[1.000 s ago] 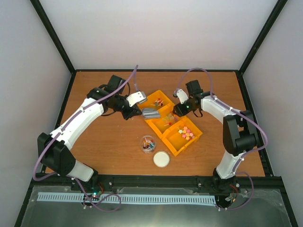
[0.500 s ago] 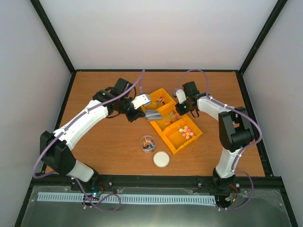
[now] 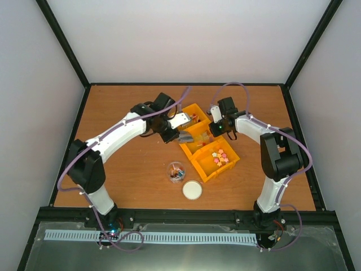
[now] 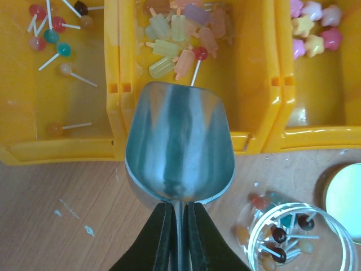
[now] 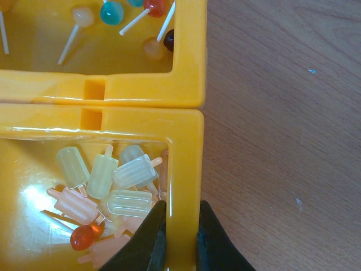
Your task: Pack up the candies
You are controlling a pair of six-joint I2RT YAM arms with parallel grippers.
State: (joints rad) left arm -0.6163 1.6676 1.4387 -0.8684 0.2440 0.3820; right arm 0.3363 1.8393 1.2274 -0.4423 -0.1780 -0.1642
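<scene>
Candies lie in the middle bin, upper centre. Left gripper pinches the scoop handle, bowl aimed at them; right gripper clamps the bin wall, probably steadying it.

The three bins were glossy orange-yellow. The lollipops had red, teal, pink, orange and dark heads on white sticks. The popsicle-shaped sweets were translucent pale yellow, peach and lilac. The star-shaped sweets were pink and yellow. The scoop was bare grey metal with streaked reflections. The jar was clear and the lid a pale greenish cream. The table showed reddish-brown wood grain flecked with white. The left gripper and right gripper had black fingers. The left arm and right arm were white with black joints and carried lilac cables.
</scene>
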